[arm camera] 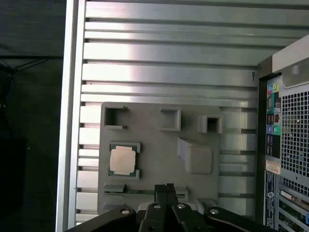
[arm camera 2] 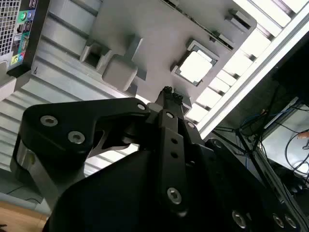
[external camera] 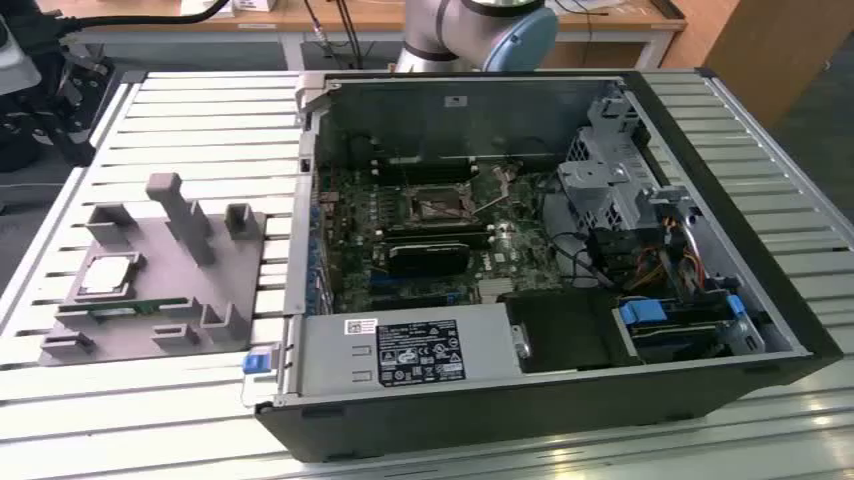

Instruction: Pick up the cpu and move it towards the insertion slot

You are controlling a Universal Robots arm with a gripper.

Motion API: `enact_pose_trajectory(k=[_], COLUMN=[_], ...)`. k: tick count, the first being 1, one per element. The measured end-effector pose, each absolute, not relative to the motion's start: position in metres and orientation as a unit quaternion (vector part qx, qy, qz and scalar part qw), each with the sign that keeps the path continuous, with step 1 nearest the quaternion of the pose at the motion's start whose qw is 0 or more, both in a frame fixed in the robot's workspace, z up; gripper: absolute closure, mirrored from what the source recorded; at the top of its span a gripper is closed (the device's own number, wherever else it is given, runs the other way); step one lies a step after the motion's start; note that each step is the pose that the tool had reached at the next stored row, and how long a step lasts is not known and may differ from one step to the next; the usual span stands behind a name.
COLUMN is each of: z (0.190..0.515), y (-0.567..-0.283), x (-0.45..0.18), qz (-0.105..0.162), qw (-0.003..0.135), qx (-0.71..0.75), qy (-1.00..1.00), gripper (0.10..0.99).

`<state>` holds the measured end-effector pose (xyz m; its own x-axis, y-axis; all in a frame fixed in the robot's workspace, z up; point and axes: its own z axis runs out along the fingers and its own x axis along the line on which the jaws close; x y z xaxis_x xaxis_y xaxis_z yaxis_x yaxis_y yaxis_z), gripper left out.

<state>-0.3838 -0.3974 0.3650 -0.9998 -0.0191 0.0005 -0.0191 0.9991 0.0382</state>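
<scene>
We see the cpu [external camera: 110, 275] lying in a recess of a grey holder [arm camera: 154, 145], on the exterior view's left of the open computer case [external camera: 534, 425]. The gripper [arm camera: 166, 187], fingertips pressed together and empty, hangs above the holder. The insertion slot [external camera: 437, 207] sits inside the case.

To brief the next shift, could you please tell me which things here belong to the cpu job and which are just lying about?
Job: cpu in the grey holder; insertion slot inside the computer case; gripper.
Lying about: memory stick; power supply; blue drive caddy.
</scene>
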Motion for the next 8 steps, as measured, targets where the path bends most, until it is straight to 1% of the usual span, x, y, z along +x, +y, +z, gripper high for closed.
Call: enact_pose_trajectory(k=[8], z=[0.3650], y=[-0.3975], x=[-0.3872], qz=[-0.019], qw=[0.000], qx=[0.010], qy=[-1.000], gripper=[0.980])
